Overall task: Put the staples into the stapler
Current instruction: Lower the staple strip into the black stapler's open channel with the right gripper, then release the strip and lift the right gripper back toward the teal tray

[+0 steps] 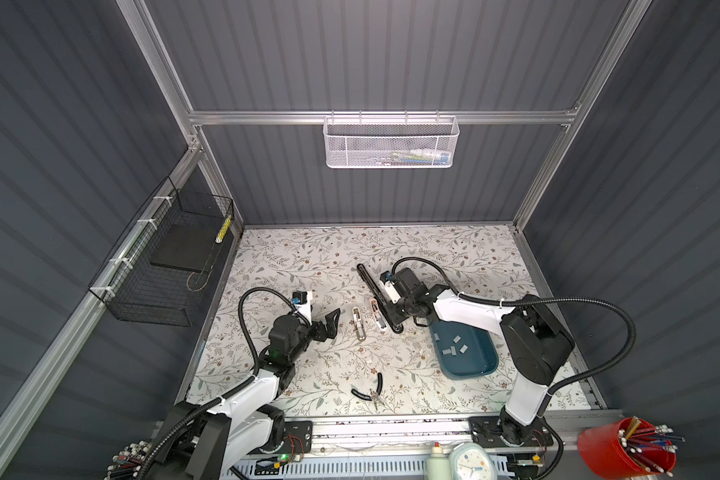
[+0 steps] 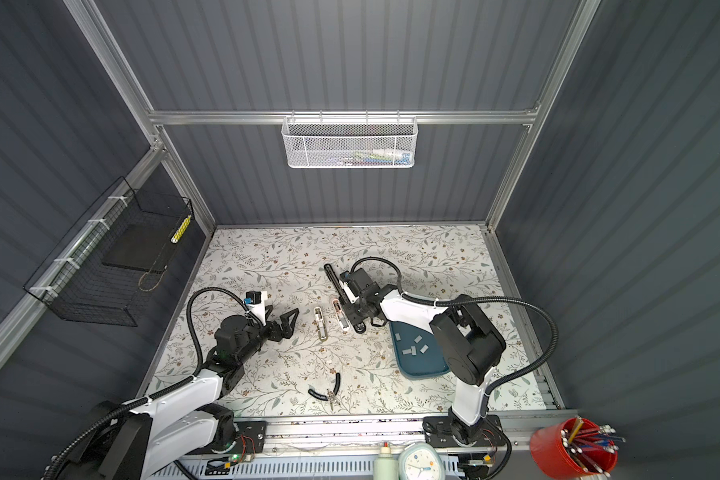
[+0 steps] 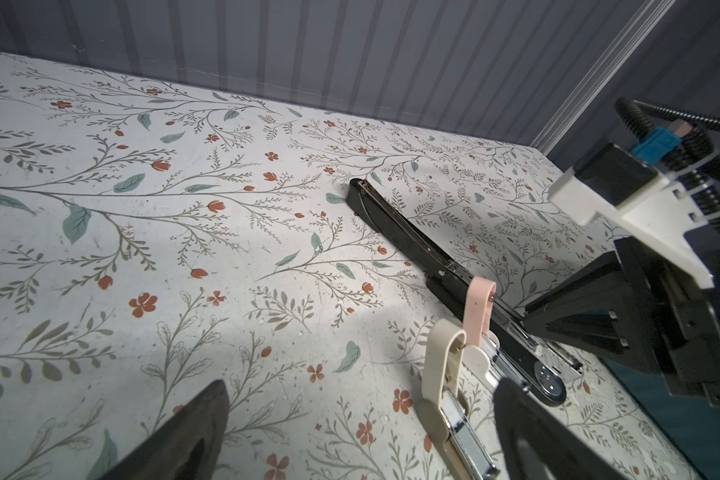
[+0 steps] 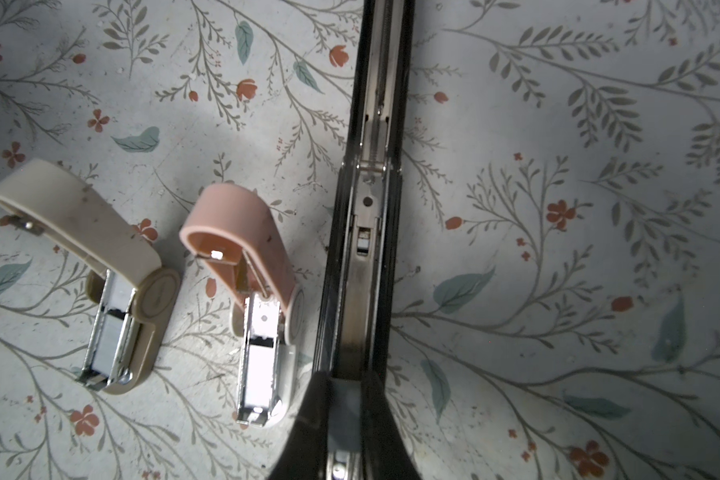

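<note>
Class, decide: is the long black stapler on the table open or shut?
Open: the black stapler shows its bare metal staple channel facing up in the right wrist view.

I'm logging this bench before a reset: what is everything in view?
black stapler: one, black, opened flat mid-table
beige stapler, pink stapler: one each, open, side by side left of it
tray: one, teal, right of the staplers
staples: about six showing, grey, loose in tray
strip: one, pale grey, between right gripper's fingers over the black stapler's channel
pliers: one, black-handled, table front
white basket: one, back rail
black basket: one, left wall
cup: one, red, holding pencils, front right
clock, bottle: one each, pale, front edge
left gripper: open, empty
right gripper: shut on strip
</note>
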{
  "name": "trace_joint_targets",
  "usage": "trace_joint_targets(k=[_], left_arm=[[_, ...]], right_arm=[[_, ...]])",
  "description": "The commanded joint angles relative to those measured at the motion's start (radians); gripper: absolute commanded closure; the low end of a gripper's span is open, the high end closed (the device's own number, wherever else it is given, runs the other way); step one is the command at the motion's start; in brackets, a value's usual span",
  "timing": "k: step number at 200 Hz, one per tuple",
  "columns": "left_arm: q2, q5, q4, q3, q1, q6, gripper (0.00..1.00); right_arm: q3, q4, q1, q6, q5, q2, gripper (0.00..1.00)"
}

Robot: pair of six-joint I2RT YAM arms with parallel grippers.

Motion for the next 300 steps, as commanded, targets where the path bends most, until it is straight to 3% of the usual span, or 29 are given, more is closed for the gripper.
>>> trace_joint_targets(k=[1,153,300], left_arm=[[-0.004,0.012,0.022,-0.003,0.001,0.021,0.01],[-0.001,0.012,0.022,-0.001,0.001,0.021,0.01],[0.003,0.01,0.026,-0.001,0.001,0.022,0.01]], right_arm=[[0.027,-0.029,-0.004,0.006,0.001,0.013,0.96],[-0.043,-0.049,0.007,0.056,-0.006,-0.023,0.96],[-0.089,-0.067,0.03,0.062,0.044,-0.084,0.75]])
